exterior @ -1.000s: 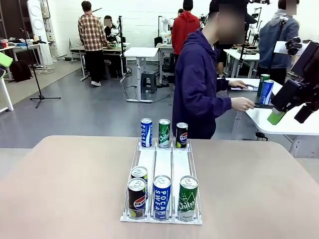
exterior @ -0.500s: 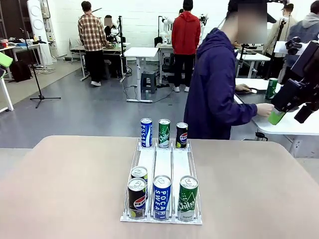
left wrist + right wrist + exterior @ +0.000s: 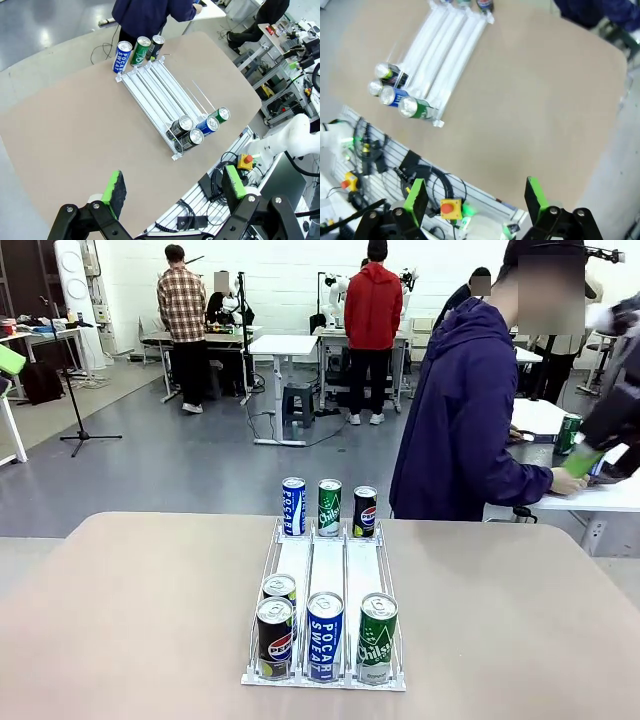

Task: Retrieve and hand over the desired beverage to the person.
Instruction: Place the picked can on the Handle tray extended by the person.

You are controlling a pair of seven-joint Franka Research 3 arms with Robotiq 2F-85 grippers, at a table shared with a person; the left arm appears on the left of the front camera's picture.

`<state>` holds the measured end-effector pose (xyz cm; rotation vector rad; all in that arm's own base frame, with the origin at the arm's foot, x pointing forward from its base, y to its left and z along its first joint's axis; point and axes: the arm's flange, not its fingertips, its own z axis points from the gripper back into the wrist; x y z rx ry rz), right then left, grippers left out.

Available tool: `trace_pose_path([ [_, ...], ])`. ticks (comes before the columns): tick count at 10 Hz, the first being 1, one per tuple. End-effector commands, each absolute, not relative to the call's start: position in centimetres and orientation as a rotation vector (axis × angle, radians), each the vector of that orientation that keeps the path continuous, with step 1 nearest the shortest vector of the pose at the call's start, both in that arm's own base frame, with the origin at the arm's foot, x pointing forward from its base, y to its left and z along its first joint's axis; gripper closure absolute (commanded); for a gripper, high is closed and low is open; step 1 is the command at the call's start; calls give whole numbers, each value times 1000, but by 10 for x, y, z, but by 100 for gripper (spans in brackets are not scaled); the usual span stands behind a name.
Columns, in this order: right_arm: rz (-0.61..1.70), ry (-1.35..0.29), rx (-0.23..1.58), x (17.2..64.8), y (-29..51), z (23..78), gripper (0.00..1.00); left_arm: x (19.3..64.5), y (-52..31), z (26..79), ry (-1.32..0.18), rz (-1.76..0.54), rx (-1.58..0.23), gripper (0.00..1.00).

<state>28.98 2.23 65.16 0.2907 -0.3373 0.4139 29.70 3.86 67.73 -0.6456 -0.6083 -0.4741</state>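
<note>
Cans [image 3: 325,635]: glossy printed metal, silver tops. Rack [image 3: 327,565]: smooth white plastic lanes with thin wire rails. Table [image 3: 130,620]: matt beige top, smooth. Person's jacket [image 3: 460,420]: matt purple cloth. Gripper pads [image 3: 114,187]: rough green rubber-like facing.

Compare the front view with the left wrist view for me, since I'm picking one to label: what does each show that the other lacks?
Front view alone: the can labels upright, and the person's hand reaching to a side table. Left wrist view alone: the open left hand high over the table, and the can tops. Both: the rack with three cans at the far end and four at the near end, and the person.
</note>
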Motion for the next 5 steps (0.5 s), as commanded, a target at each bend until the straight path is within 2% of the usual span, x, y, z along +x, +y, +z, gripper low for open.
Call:
trace_pose_path([
  [1, 522, -379, 563, 287, -41, 658, 0, 297, 40, 677, -612, -488, -655, 0],
  [3, 570, -424, 780, 296, -96, 660, 0, 297, 40, 677, -612, -488, -655, 0],
  [5, 560, -480, 838, 294, -119, 658, 0, 297, 40, 677, -612, -488, -655, 0],
])
